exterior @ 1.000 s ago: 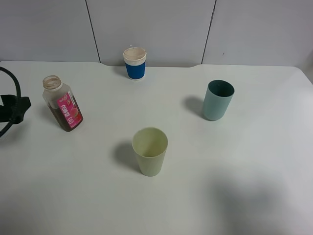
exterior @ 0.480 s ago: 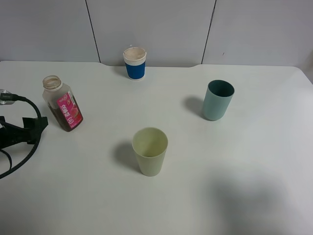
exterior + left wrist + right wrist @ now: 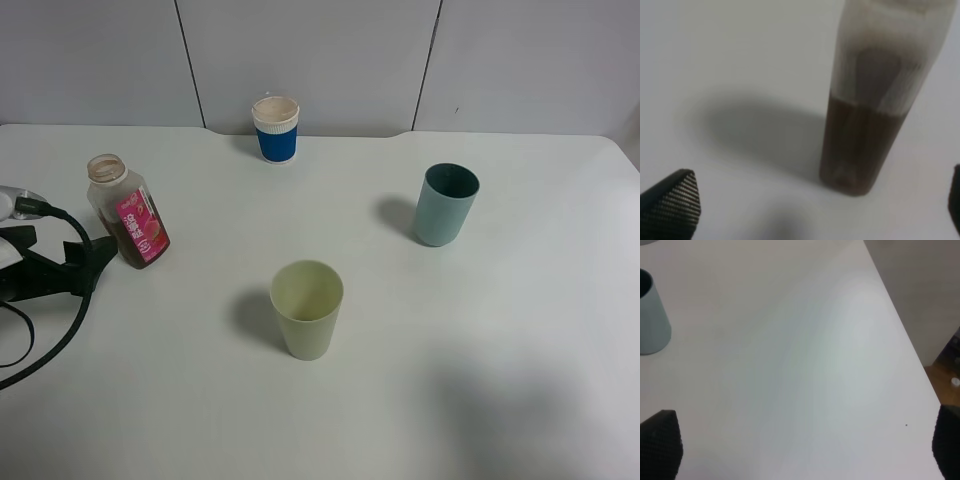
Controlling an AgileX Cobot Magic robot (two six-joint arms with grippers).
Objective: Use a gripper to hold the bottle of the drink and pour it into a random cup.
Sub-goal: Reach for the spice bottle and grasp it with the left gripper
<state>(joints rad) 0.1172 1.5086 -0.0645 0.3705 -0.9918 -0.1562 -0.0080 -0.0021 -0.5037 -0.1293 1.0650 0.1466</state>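
Since a second ago, when only a bit of black hardware poked in at the edge, the left gripper (image 3: 812, 207) has slid in across the table (image 3: 500, 350). From the high camera its dark tip is now right beside the foot of the bottle (image 3: 130, 212). I can't tell if it's touching, but it looks like a hair short.

So the approach is basically underway and the grab hasn't happened. Nothing else has budged: the bottle's upright in the same spot on the left side, and the cup (image 3: 307, 308) is well apart from it, mid-table.

On the left wrist cam the fingers are spread wide, with one tip (image 3: 670, 202) at one edge and the other barely peeking in at the opposite edge. The bottle stands ahead of them, inside the gap's width but nearer that second finger, not yet between the pads. Brown drink fills roughly its lower half.

I'd guess it needs a bit more forward travel and some centring before closing. The right gripper (image 3: 802, 445) is also spread wide, holding nothing, with the teal cup (image 3: 650, 320) off to one side.
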